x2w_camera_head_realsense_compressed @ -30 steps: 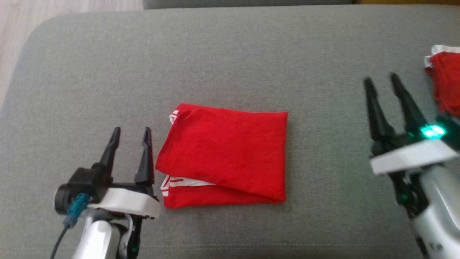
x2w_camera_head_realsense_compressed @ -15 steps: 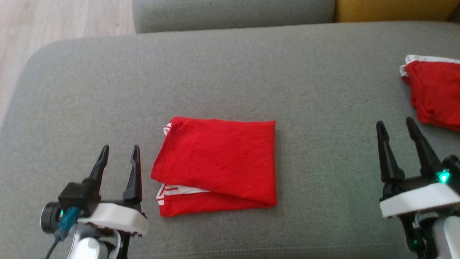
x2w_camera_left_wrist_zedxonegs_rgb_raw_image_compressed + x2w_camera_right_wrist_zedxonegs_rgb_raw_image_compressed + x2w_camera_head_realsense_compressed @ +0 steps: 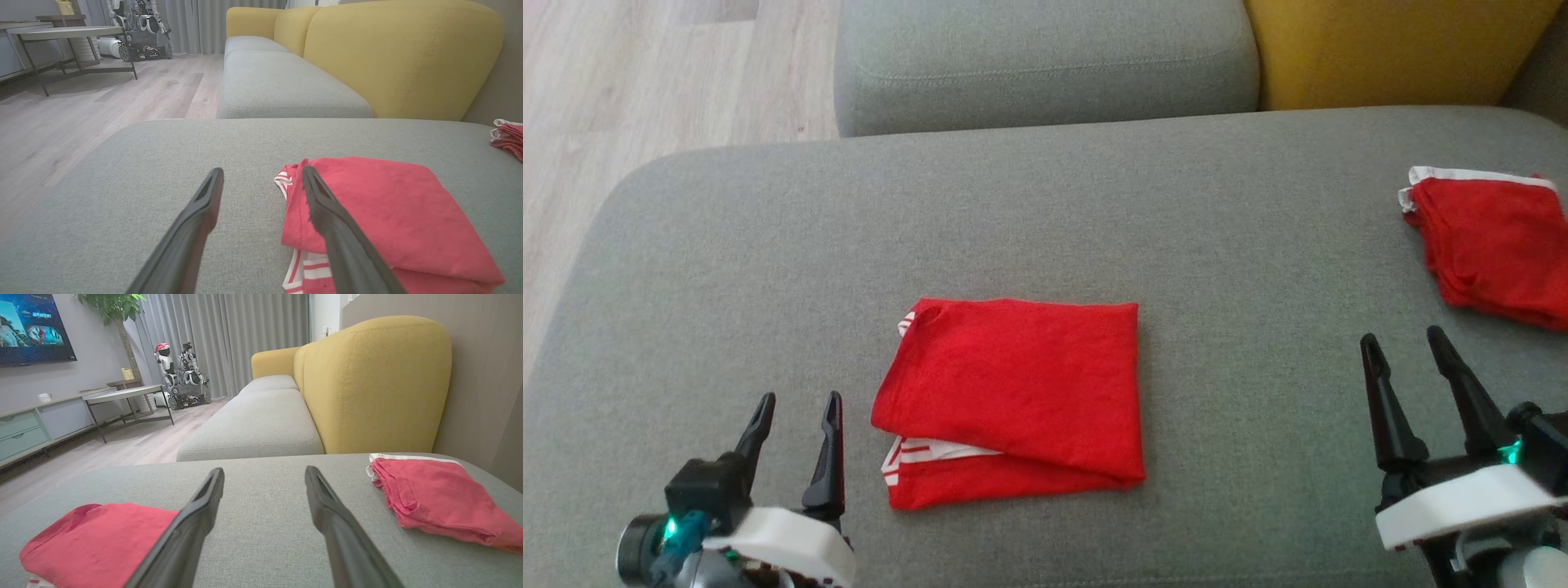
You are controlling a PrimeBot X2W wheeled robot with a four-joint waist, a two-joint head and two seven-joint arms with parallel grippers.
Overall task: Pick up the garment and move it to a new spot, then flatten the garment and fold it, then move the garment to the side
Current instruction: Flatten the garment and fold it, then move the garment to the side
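A red garment point(image 3: 1013, 396) with white striped trim lies folded into a rectangle in the middle of the grey cushion point(image 3: 1029, 212). It also shows in the left wrist view as the red garment point(image 3: 388, 216) and in the right wrist view as the red garment point(image 3: 94, 539). My left gripper point(image 3: 796, 402) is open just left of the garment's left edge, apart from it, holding nothing. My right gripper point(image 3: 1405, 341) is open well to the right of it, empty. In the left wrist view the left gripper point(image 3: 262, 174) has its right finger in front of the garment's corner.
A second folded red garment point(image 3: 1490, 241) with a white band lies at the cushion's far right, also seen as the second red garment point(image 3: 433, 494). A yellow backrest point(image 3: 1388, 49) and another grey seat point(image 3: 1037, 57) stand behind. Wood floor point(image 3: 645, 98) lies to the left.
The head camera has tilted up, bringing the sofa back and floor into view. Both grippers have drawn back toward the near edge, the right one furthest; the garment lies as before.
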